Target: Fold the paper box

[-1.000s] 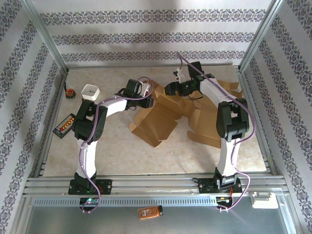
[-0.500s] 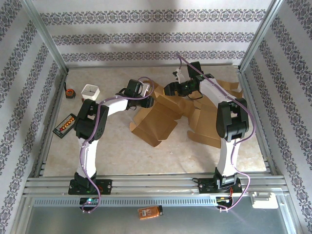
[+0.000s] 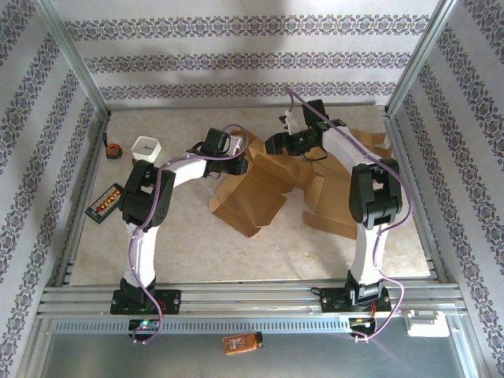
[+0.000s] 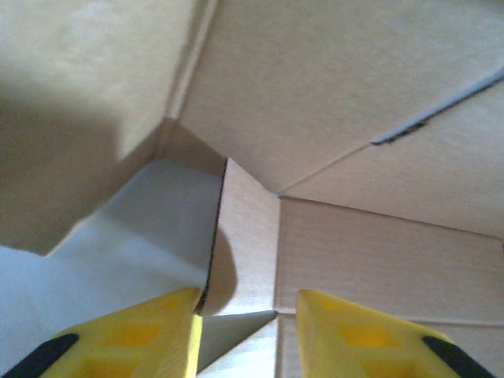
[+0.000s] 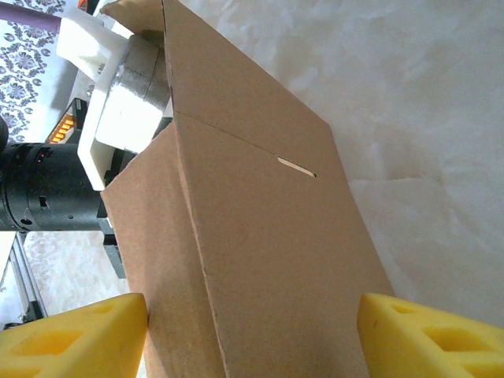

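The paper box is a brown cardboard sheet, partly folded, lying mid-table with flaps spread to the right. My left gripper is at its upper left corner. In the left wrist view the left gripper is open, and a narrow cardboard flap stands between its yellow fingertips, its edge against the left one. My right gripper reaches the box from the far side. In the right wrist view the right gripper is open wide, and a creased box panel spans the gap.
A small white box and a tape measure sit at the far left. A black tray of orange pieces lies by the left rail. Metal frame posts and patterned walls enclose the table. The left arm's wrist is close behind the panel.
The left gripper has shifted slightly at the box's upper left flap. The box and the right arm stay as they were.
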Robot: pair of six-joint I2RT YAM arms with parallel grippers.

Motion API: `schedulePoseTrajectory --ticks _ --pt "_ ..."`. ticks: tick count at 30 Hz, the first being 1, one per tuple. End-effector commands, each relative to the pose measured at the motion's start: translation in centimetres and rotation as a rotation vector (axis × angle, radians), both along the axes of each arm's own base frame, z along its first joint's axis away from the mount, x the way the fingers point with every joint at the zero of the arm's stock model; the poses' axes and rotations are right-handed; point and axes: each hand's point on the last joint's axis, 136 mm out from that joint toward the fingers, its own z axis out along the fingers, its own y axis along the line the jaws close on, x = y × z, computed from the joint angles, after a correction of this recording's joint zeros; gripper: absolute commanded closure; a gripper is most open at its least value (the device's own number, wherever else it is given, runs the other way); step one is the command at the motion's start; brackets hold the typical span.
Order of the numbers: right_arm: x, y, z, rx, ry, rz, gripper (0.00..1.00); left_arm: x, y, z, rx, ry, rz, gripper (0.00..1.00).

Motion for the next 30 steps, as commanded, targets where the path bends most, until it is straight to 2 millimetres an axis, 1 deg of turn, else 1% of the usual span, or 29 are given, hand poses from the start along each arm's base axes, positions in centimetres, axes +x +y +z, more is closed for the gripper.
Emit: schedulePoseTrajectory --ticks 1,4,8,13,16,18,21,24,27,30 --pt "-0.4 0.1 -0.1 -0.04 -0.003 0.006 0.29 -0.2 -2.4 2.0 -0.107 -0.022 -0.078 0.67" --pt "-0.4 0.1 -0.1 -0.04 -0.001 0.004 0.29 -0.5 -3.1 2.7 -0.151 -0.023 -0.11 0.7" --pt "-0.5 0.1 -0.3 -0.041 0.001 0.006 0.29 -0.9 -4.0 3.3 -0.22 -0.021 -0.14 0.71" --pt "-0.5 0.1 -0.3 -0.039 0.001 0.005 0.29 -1.6 -4.8 2.2 -0.272 0.032 -0.142 0.71" --pt "-0.4 0.1 -0.4 -0.041 0.004 0.003 0.29 -2.5 -5.7 1.8 -0.328 0.051 -0.165 0.7" --pt "-0.4 0.1 -0.4 -0.04 0.005 0.004 0.29 -2.7 -5.9 1.2 -0.337 0.062 -0.161 0.7" --pt "-0.5 0.2 -0.3 -0.04 0.004 0.004 0.29 -2.7 -5.7 0.6 -0.324 0.072 -0.143 0.69" --pt "-0.5 0.2 -0.1 -0.039 -0.001 0.006 0.29 -2.6 -5.5 0.8 -0.302 0.06 -0.139 0.69" --pt "-0.5 0.2 0.0 -0.042 -0.004 0.005 0.29 -2.3 -4.9 2.1 -0.261 0.018 -0.13 0.65" --pt "-0.6 0.2 0.1 -0.043 -0.007 0.006 0.29 -2.0 -3.4 3.7 -0.183 -0.057 -0.104 0.57"
